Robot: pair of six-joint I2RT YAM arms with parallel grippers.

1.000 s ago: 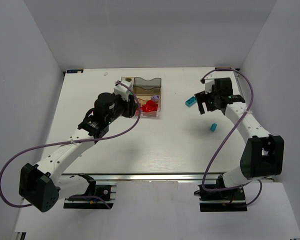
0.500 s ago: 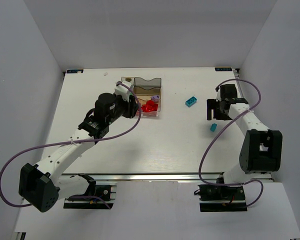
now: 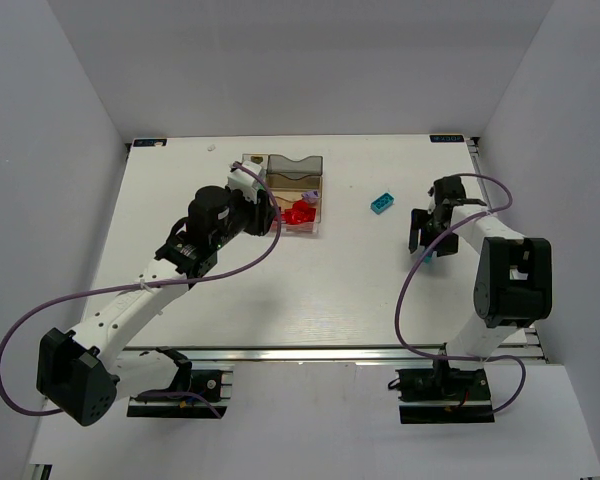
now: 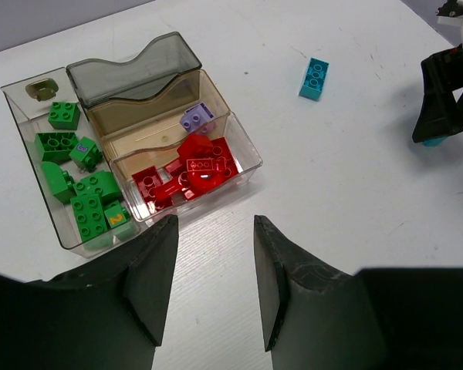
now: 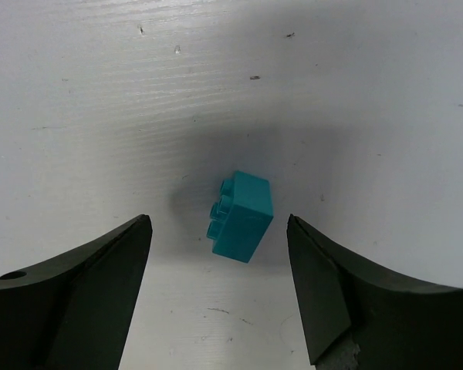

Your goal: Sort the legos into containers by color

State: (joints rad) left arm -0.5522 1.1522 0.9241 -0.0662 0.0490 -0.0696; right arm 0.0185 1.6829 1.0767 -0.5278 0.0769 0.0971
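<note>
The clear tray point(image 3: 319, 226) point(image 4: 247, 139) holds several green bricks point(image 4: 85, 193) in its long compartment, red bricks point(image 3: 300, 212) point(image 4: 185, 173) in the near one and a lilac brick point(image 4: 196, 118) in the middle one. A light blue brick point(image 3: 382, 203) point(image 4: 315, 78) lies loose on the table. My right gripper point(image 3: 425, 242) point(image 5: 216, 223) is open, low over a small teal brick point(image 5: 241, 215) that lies on its side between the fingers, touching neither. My left gripper point(image 3: 270, 215) point(image 4: 214, 223) is open and empty, just in front of the tray.
The tray's far compartment point(image 4: 135, 69) is dark-tinted and holds nothing. An olive piece point(image 4: 41, 89) lies at the far end of the long compartment. White walls enclose the table on three sides. My right arm's cable point(image 3: 410, 300) loops over the table.
My right gripper has moved from beside the light blue brick toward the near right and now straddles the small teal brick. The left arm has not moved.
</note>
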